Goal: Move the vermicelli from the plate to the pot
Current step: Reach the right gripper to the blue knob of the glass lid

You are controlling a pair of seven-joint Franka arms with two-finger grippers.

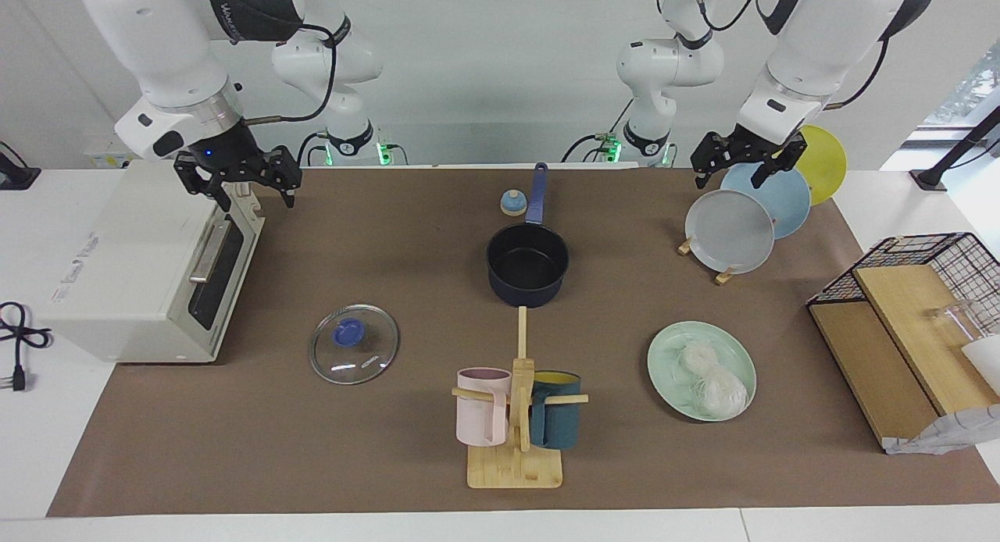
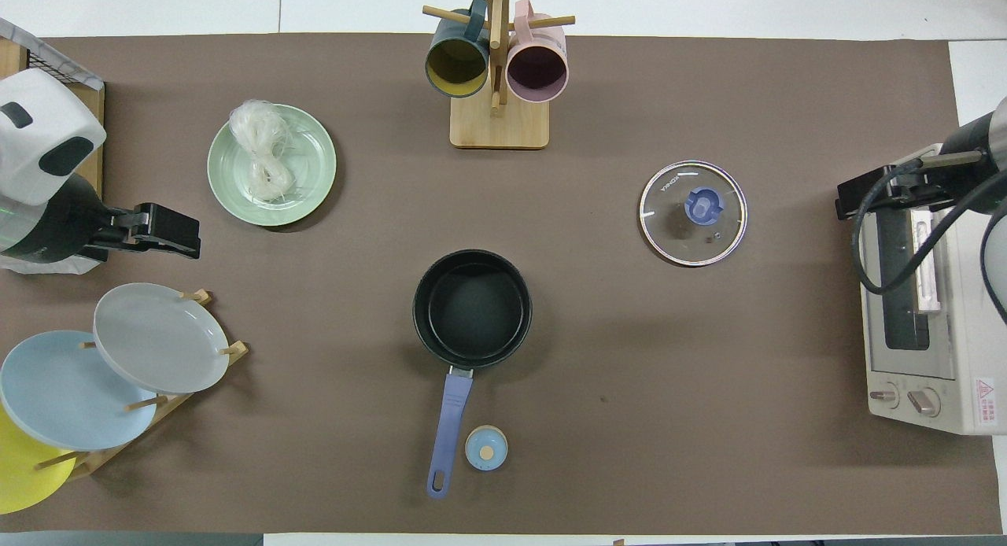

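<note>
The vermicelli (image 1: 712, 378) (image 2: 263, 153) lies as a white looped clump on the pale mint-green plate (image 1: 666, 354) (image 2: 313, 168), toward the left arm's end of the table. The dark navy pot (image 1: 527, 265) (image 2: 472, 306) stands mid-table with nothing in it, nearer to the robots than the plate, its blue handle (image 2: 450, 420) pointing toward the robots. My left gripper (image 1: 728, 181) (image 2: 169, 233) is open and holds nothing, raised over the plate rack. My right gripper (image 1: 258, 202) (image 2: 865, 196) is open and holds nothing, raised over the toaster oven's front.
A rack holds grey (image 1: 730, 231), light blue (image 1: 769, 198) and yellow plates. A wooden mug tree (image 1: 516, 417) carries a pink and a teal mug. A glass lid (image 1: 354, 344), a small blue knob (image 1: 513, 204), a toaster oven (image 1: 133, 269) and a wire shelf (image 1: 914, 315) also stand here.
</note>
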